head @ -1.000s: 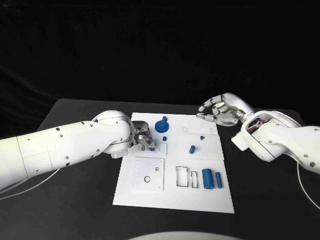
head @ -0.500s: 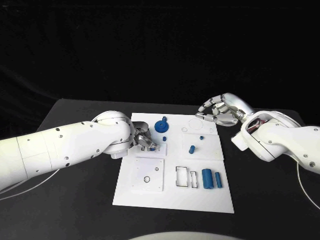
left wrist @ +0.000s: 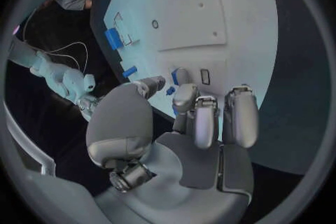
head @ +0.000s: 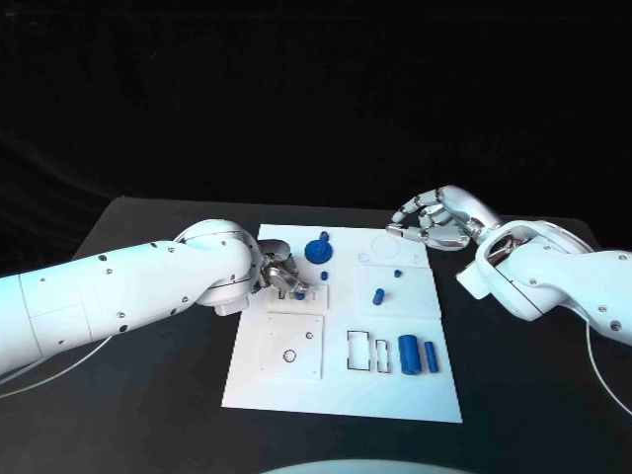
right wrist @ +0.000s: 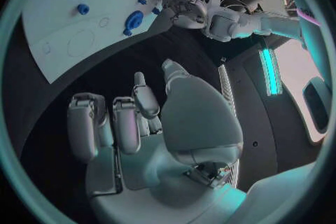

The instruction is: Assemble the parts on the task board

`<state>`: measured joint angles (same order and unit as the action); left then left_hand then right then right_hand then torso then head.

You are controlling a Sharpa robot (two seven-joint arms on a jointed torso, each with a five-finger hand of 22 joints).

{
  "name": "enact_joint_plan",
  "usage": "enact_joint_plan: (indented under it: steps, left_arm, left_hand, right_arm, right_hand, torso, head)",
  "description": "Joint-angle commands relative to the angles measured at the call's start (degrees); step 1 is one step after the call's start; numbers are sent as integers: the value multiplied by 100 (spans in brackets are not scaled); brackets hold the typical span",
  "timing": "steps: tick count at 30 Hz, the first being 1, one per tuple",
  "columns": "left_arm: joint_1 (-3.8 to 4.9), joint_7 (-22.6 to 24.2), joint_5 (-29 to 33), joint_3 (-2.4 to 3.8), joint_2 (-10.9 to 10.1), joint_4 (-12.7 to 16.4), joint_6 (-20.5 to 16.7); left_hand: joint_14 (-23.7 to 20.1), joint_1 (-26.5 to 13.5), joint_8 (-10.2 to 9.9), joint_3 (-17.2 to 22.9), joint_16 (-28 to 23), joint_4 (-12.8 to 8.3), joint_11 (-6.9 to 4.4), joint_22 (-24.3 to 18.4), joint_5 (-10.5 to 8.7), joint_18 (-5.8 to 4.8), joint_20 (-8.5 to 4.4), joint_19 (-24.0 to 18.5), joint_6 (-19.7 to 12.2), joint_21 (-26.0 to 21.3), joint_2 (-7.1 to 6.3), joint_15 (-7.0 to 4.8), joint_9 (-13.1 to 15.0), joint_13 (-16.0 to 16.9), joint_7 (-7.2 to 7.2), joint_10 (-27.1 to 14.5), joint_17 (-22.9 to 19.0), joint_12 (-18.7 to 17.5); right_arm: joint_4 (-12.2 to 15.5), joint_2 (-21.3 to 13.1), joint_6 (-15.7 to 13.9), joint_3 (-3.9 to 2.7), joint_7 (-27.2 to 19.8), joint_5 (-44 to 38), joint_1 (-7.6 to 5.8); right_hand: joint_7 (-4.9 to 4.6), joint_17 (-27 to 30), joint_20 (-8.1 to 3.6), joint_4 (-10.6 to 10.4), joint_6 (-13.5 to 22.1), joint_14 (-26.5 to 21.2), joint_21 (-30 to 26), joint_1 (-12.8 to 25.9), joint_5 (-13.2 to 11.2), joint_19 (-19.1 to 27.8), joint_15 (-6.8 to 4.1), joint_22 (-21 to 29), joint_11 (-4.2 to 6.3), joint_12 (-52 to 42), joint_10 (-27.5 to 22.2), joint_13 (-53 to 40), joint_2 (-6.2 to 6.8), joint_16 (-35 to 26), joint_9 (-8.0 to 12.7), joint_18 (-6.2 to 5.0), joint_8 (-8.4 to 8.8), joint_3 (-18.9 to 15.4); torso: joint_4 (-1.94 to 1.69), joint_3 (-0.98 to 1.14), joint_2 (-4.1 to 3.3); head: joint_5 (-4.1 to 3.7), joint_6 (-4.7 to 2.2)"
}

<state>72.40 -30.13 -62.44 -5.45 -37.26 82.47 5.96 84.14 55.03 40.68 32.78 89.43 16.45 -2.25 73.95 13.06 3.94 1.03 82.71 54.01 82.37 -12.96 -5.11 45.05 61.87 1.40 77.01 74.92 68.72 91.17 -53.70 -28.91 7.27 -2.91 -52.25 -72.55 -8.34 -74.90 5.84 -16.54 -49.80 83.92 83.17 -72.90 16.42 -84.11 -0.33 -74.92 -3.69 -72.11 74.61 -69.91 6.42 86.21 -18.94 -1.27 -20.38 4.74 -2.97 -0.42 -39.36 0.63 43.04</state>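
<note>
Pinching a small blue part (head: 300, 292) w/ left hand (head: 277, 276) at board's (head: 338, 390) center-left; no readable writing. Right hand (head: 433, 219) curled, holding nothing, upper right of board. Part's axis unclear.

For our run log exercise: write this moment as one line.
left hand: on a blue part | right hand: empty, raised | board: unfinished
</note>
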Motion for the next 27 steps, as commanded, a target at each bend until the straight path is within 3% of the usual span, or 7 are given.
enact_joint_plan:
  steps: [1,10,15,17,19,22,27]
  left_arm:
    - [10,53,87,55,-50,88,-102]
    - [75,54,98,201,-211,288,-76]
    - [200,43,95,318,-309,312,136]
    - [279,39,94,341,-325,226,250]
    - [357,52,107,357,-303,44,323]
    - [428,85,117,368,-227,-251,386]
    - [476,119,74,372,-57,-663,484]
  left_hand:
    - [564,-86,-24,-69,15,13,5,-2,-2,-56,-19,25,-19,19,6,-33,-7,-7,35,6,1430,-12]
    - [558,-97,-34,-134,3,14,9,-8,2,-55,-18,22,-29,15,5,-31,-9,-65,38,-26,1407,-59]
    - [537,3,-94,-227,-37,-1,35,-87,21,-39,-7,-19,-120,-30,28,-12,-23,-340,68,-201,1334,-295]
    - [535,30,-107,-242,-40,-3,42,-107,23,-35,-3,-30,-136,-41,36,-7,-27,-388,75,-231,1329,-337]
    - [519,165,-274,-301,-69,3,123,-283,31,-2,29,-123,-349,-140,49,56,-90,-983,171,-620,1279,-858]
    - [511,294,-477,-376,-84,5,215,-339,38,8,79,-156,-528,-178,25,132,-205,-1338,272,-859,1255,-1177]
    - [511,393,-581,-467,-84,3,248,-324,38,7,124,-150,-542,-175,-4,170,-288,-1353,313,-851,1255,-1179]
  right_arm:
    - [-11,-1,4,0,-48,-3,8]
    - [-37,-7,-13,0,-51,4,14]
    - [-48,-11,-10,0,-46,6,15]
    - [-51,-15,-11,0,-42,7,15]
    - [-55,-16,-13,0,-39,7,16]
    - [-56,-17,-12,0,-36,6,16]
    - [-59,-9,-7,0,-35,6,16]
  right_hand:
    - [23,-486,-35,-10,4,382,-37,59,-38,-148,-32,-1032,24,38,-24,5,22,-26,7,-69,-23,-39]
    - [24,-483,-36,-15,5,382,-38,77,-56,-148,-33,-1032,24,38,-25,6,19,-29,7,-69,-27,-53]
    - [24,-486,-36,-15,5,382,-35,80,-58,-150,-33,-1034,24,34,-21,2,18,-27,7,-68,-28,-55]
    - [24,-486,-36,-15,5,382,-35,80,-58,-150,-33,-1034,24,34,-21,2,18,-27,7,-68,-28,-55]
    - [24,-487,-36,-15,5,383,-32,81,-59,-152,-33,-1035,24,35,-22,4,17,-27,7,-67,-28,-56]
    - [24,-487,-36,-15,5,383,-32,81,-59,-152,-33,-1035,24,35,-22,4,17,-27,7,-67,-28,-56]
    - [24,-487,-36,-15,5,383,-32,81,-59,-152,-33,-1035,24,35,-22,4,17,-27,7,-67,-28,-56]
  torso:
    - [-1,3,2]
    - [-1,4,1]
    - [-8,10,3]
    - [-14,7,5]
    - [-19,10,8]
    - [-17,4,-2]
    - [8,-6,-20]
  head:
    - [-8,-16]
    - [-10,-42]
    - [-6,-78]
    - [-9,-82]
    - [-6,-77]
    - [-3,-89]
    - [26,-106]
